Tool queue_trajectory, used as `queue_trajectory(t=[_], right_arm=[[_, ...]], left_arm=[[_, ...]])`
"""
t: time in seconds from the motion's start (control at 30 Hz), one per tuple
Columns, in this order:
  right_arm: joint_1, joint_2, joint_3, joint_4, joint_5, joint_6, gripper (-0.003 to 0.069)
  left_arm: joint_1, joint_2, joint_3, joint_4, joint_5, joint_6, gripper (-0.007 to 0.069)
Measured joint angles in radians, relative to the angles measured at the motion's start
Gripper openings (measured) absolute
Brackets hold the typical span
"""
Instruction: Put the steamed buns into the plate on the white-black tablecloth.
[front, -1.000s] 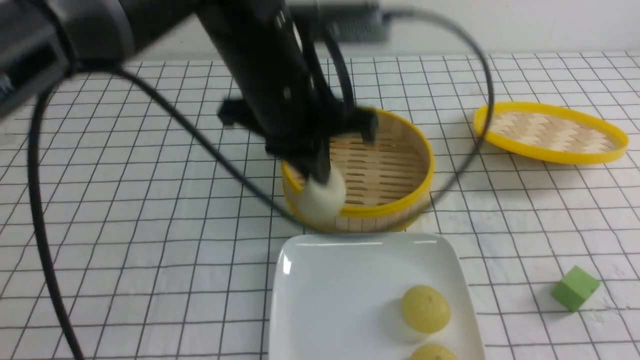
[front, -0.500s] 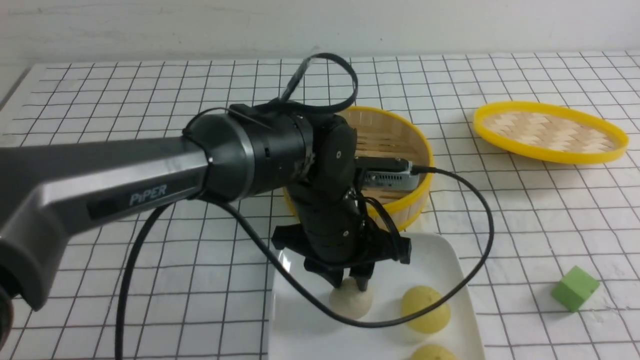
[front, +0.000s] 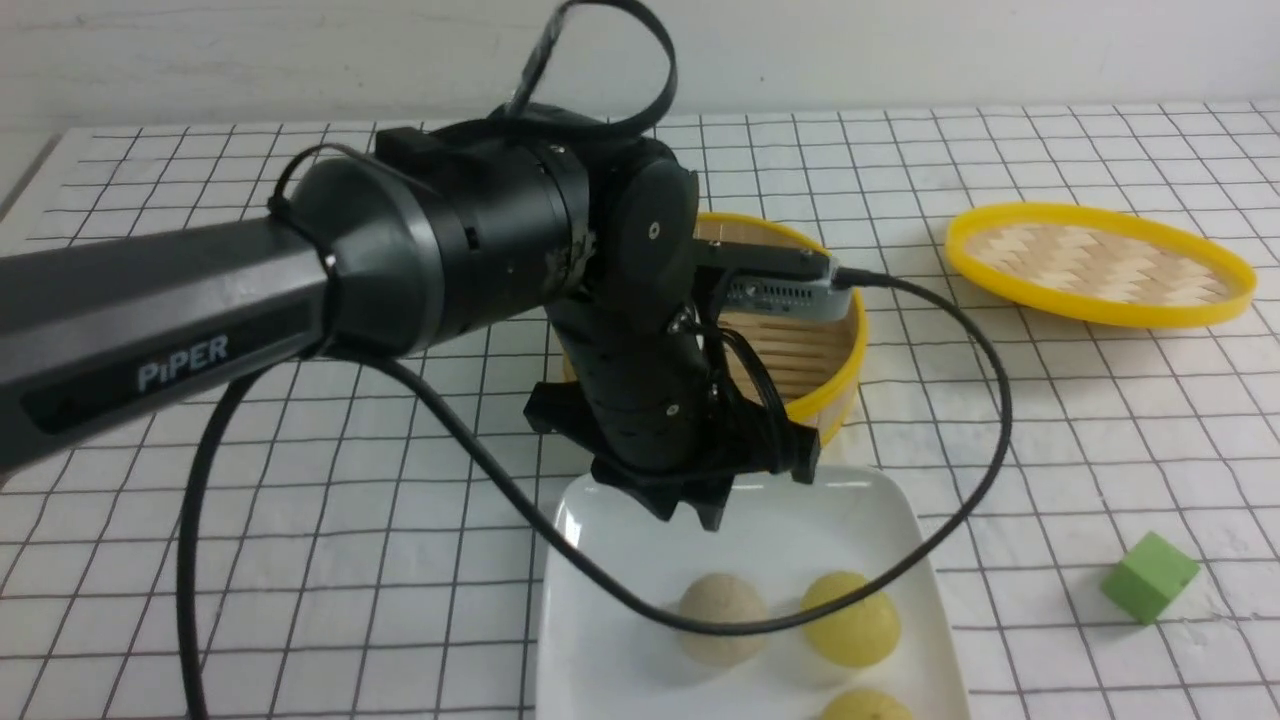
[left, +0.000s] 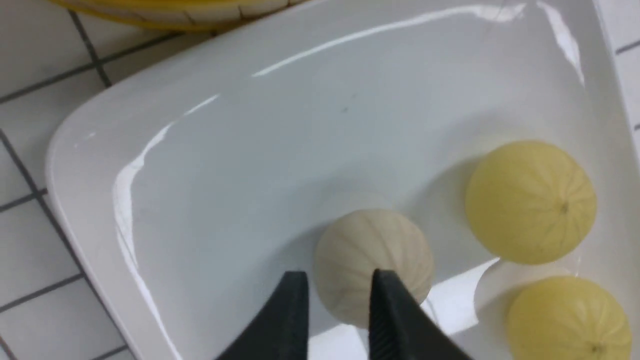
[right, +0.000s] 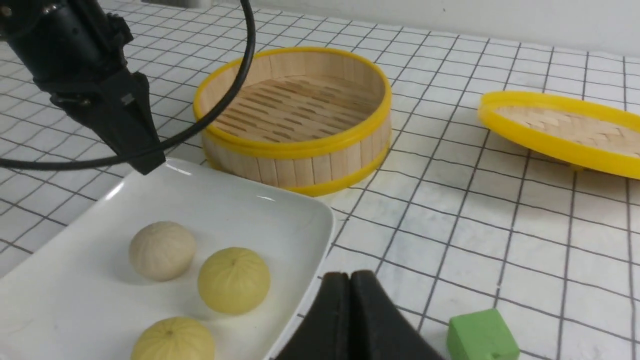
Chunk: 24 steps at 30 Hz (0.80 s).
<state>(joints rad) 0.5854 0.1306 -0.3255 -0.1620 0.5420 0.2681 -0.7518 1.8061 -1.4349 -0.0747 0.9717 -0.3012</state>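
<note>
An off-white bun (front: 722, 618) and two pale yellow buns (front: 850, 618) (front: 865, 705) lie in the white square plate (front: 610, 560) on the grid tablecloth (front: 300, 480). My left gripper (front: 690, 510) hangs just above the plate's far part, jaws slightly apart and empty. In the left wrist view its fingertips (left: 297, 282) stand over the off-white bun (left: 372, 260), clear of it. My right gripper (right: 350, 280) is shut and empty, held high beside the plate's edge (right: 315, 235); it does not show in the front view.
The empty yellow-rimmed bamboo steamer (front: 810, 340) stands just behind the plate, partly behind my left arm. Its flat lid (front: 1100, 262) lies at the back right. A green cube (front: 1150, 577) sits right of the plate, close to my right gripper (right: 480, 336).
My left gripper carried the off-white bun from the steamer down to the plate, let it go, and has risen and drawn back a little. The bun now rests beside the yellow one.
</note>
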Motion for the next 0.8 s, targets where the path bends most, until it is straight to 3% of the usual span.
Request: queue_trajectory(t=[0.07,0.13,0.3,0.4,0.8], right_arm=[[0.0,0.001,0.001,0.028,-0.003,-0.013,-0.0002],[0.0,0.001,0.001,0.093,0.013,-0.067,-0.0002],[0.0,0.003,0.001,0.204,0.015,-0.231,-0.0002],[0.0,0.003,0.001,0.223,-0.02,-0.268,-0.0001],[0.0,0.003,0.001,0.225,-0.052,-0.268,0.0005]], left_arm=[[0.0,0.0,0.0,0.0,0.005,0.021,0.0061],[0.0,0.0,0.0,0.0,0.005,0.031,0.0014],[0.0,0.0,0.0,0.0,0.005,0.037,0.0002],[0.0,0.0,0.0,0.0,0.005,0.037,0.0002],[0.0,0.0,0.0,0.004,-0.005,0.038,0.0005]])
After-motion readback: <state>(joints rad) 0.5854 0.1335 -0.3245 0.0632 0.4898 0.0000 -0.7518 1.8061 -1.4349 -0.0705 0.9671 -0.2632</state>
